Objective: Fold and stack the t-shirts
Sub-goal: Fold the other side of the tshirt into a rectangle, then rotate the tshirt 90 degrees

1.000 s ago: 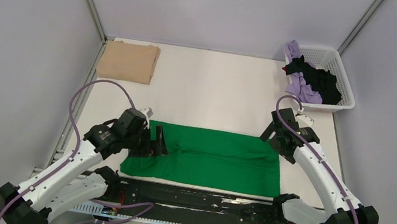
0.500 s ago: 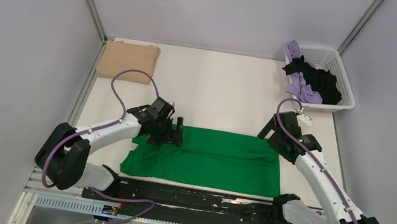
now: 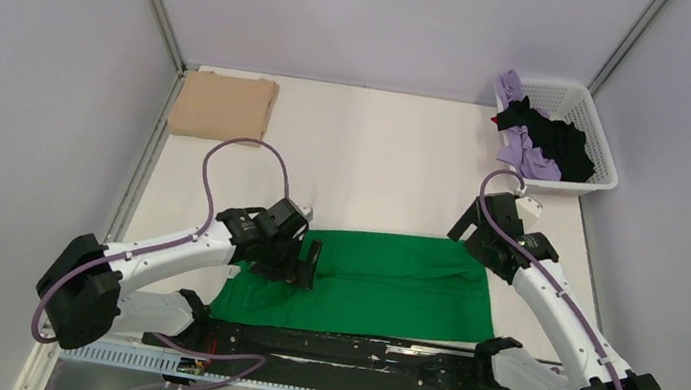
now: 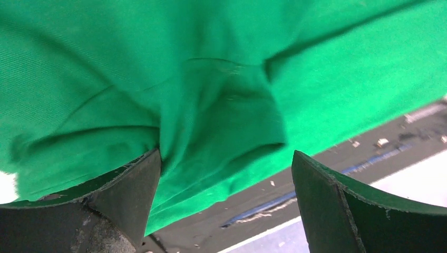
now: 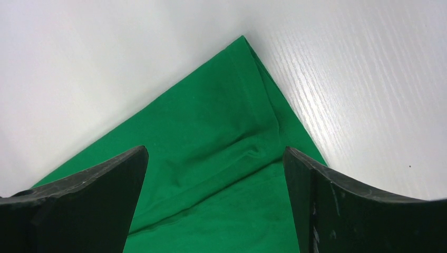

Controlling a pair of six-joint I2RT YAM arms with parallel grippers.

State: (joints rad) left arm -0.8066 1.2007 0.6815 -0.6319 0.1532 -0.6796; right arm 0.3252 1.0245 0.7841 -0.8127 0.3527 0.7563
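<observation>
- The green t-shirt (image 3: 381, 280) lies as a half-folded strip, with its long axis running left to right between the two arms.
- Left gripper (image 3: 307, 264) sits low over the green tee's left end. Its jaws are spread wide with nothing pinched, and the wrist view shows a bunched ridge of cloth lying between them.
- Right gripper (image 3: 465, 233) hovers just above the green tee's far right corner, also wide apart and empty.
- So each arm is nearest its own end. My guess is the next grab is at those ends, folding along that long axis.
- The folded tan t-shirt (image 3: 224, 105) is well beyond the green tee's far left.
- The basket (image 3: 600, 128), with the lilac t-shirt (image 3: 527, 161) and black t-shirt (image 3: 562, 143) inside, is well beyond its far right.
</observation>
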